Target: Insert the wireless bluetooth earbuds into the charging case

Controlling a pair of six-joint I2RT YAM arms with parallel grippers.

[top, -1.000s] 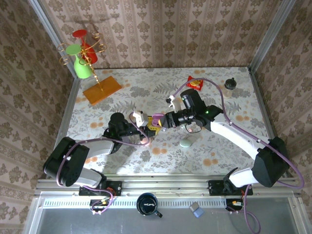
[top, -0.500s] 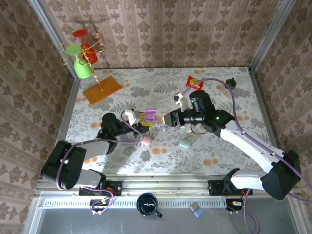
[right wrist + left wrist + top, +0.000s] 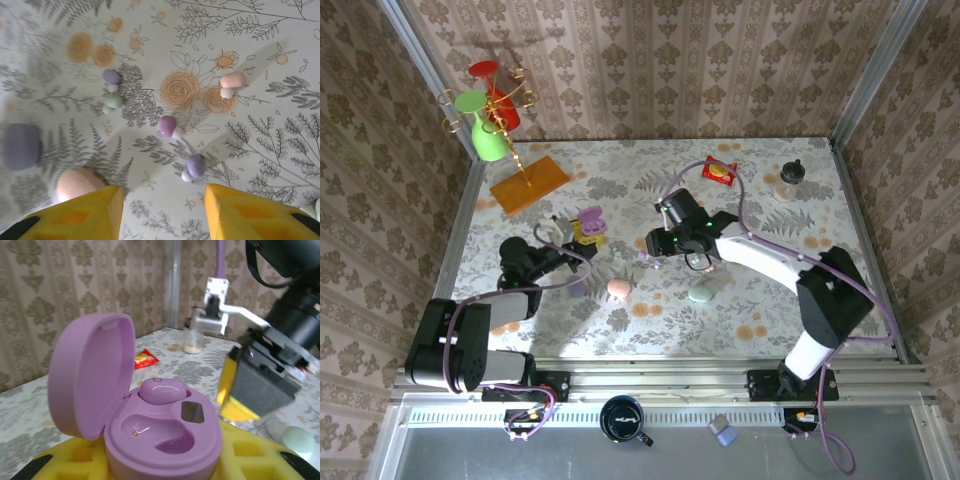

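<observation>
The left pincer [image 3: 582, 232] is clenched on an open purple charging case [image 3: 165, 462], which sits between its yellow foam pads [image 3: 250, 452] at left of centre of the floral surface [image 3: 760, 300]. The case lid stands hinged back on the left in the left wrist view. One purple earbud [image 3: 161, 389] is seated in the far well, and the near well [image 3: 157, 435] holds no bud. Facing it from the right, the right pincer [image 3: 162, 197] hangs released, its yellow fingertips [image 3: 85, 215] apart with nothing between them. It hangs over a scatter of loose earbuds lying on the surface: a pink earbud [image 3: 231, 80], a second purple earbud [image 3: 167, 125], a lavender-blue earbud [image 3: 195, 165], a pale green earbud [image 3: 114, 102] and a lavender earbud [image 3: 111, 76], each apart from the others. Three closed oval cases rest nearby on the surface: a pink case [image 3: 75, 184] and a lavender case [image 3: 22, 146] close to the buds, and a pale green case [image 3: 699, 294] on the right arm's side. Toward the far edge are a small jar [image 3: 790, 178] and a red snack packet [image 3: 720, 171]. At the far left corner a gold mug tree [image 3: 505, 120] on a wooden base carries a green cup [image 3: 487, 140] and a red cup [image 3: 485, 72].
</observation>
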